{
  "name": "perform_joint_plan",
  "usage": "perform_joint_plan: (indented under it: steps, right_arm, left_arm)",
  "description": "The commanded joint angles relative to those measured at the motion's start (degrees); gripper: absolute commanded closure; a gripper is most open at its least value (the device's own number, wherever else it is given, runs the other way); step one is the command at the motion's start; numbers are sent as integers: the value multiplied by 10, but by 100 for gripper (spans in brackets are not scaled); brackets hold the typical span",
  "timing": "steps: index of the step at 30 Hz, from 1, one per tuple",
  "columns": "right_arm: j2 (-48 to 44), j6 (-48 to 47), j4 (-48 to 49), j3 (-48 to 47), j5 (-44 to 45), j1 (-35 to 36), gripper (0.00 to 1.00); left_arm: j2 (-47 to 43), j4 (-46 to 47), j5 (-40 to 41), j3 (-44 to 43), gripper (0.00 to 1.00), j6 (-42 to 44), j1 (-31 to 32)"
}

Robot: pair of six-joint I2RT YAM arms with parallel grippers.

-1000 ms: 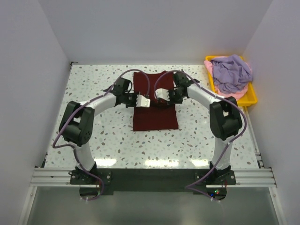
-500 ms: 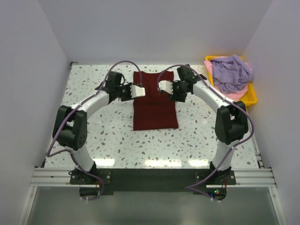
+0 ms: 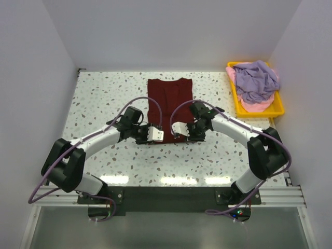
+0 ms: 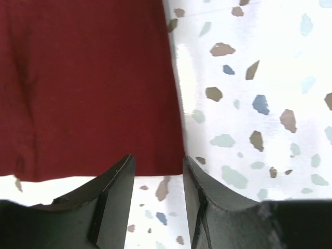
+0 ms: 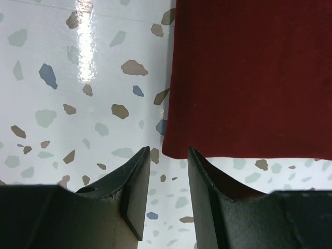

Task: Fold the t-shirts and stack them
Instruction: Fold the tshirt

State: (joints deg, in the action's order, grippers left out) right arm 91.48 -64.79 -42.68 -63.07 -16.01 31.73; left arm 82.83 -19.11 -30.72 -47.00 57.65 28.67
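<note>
Maroon t-shirt flat in a long strip, upper ctr of overhead frame; L gripper & R gripper poised at its hem corners, jaws apart, nothing clamped; next prob. pinch both corners, fold lengthwise.

Both arms have drawn back toward their bases, and their elbows now sit lower and further outward. The left gripper and right gripper were over the middle of the maroon t-shirt one second ago, then over its far half. They are now at its near hem, one at each corner. Both pairs of jaws, previously shut, now stand apart. The shirt's middle and far half are now uncovered.
</note>
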Motion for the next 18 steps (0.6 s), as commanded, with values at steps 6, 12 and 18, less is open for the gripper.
perform_joint_plan:
  steps: [6, 12, 18]
  right_arm:
    - [35, 19, 66, 31, 7, 2, 62]
    - [57, 15, 94, 56, 23, 2, 63]
    - [70, 14, 121, 73, 39, 2, 68]
  left_arm:
    - [27, 5, -7, 5, 53, -25, 7]
    - [63, 6, -1, 4, 52, -25, 10]
    - [97, 14, 15, 5, 54, -24, 10]
